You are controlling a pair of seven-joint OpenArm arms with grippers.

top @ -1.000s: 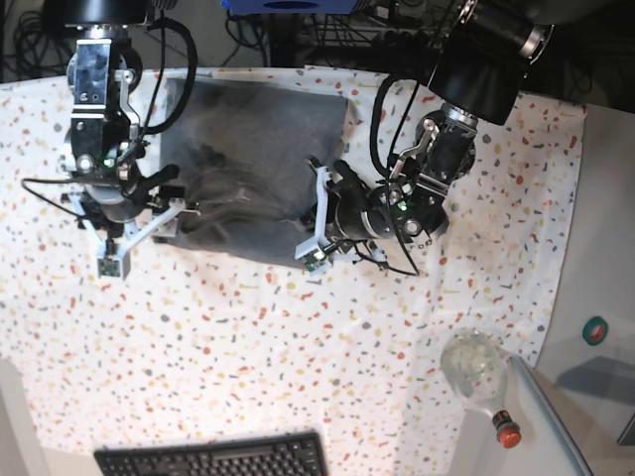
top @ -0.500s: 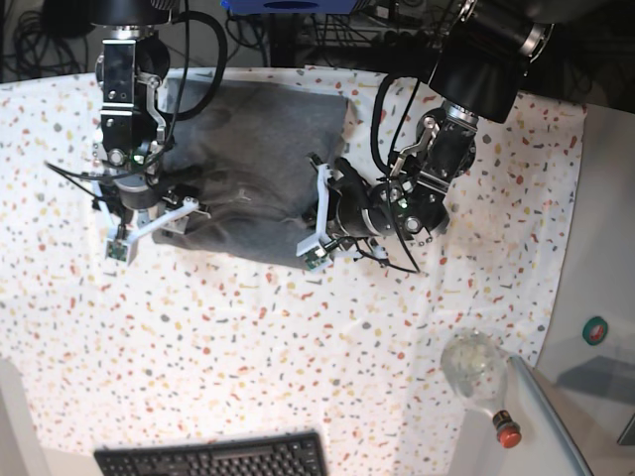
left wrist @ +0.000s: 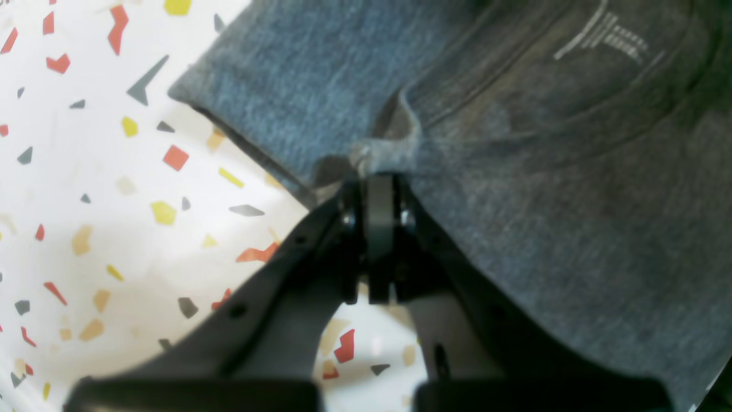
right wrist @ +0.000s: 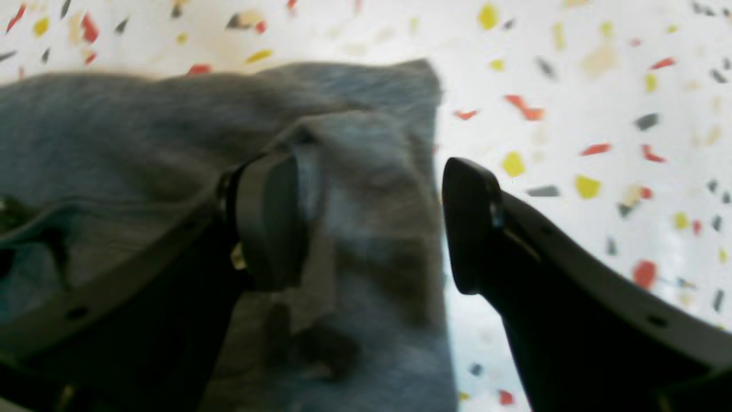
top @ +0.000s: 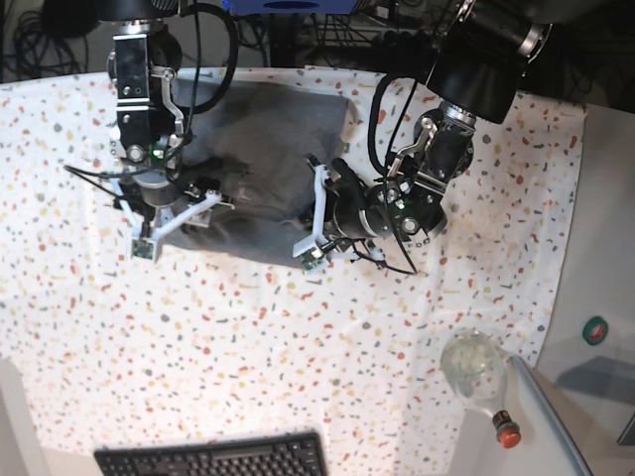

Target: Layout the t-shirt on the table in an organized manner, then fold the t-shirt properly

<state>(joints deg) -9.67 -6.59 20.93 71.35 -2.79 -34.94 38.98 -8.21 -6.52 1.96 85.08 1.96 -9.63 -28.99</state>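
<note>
On the worktop (top: 298, 357), my left jaws (left wrist: 380, 171) pinch the t-shirt (top: 283, 129); my right jaws (right wrist: 372, 223) are open over it.

A black keyboard (top: 213, 456) lies below; dark cables (top: 40, 35) hang behind.

The t-shirt (top: 263, 149) is soft heather-grey knit cloth, matt and slightly fuzzy, with fine ribbing at the neckband and wrinkles across the body. The counter (top: 248, 337) wears a smooth white cloth printed with red, yellow, orange and grey flecks, also matt. The left claw (left wrist: 380, 189) and the right claw (right wrist: 369, 220) look like dark moulded plastic with a dull sheen. A clear glossy bottle (top: 478, 372) has a red cap.
</note>
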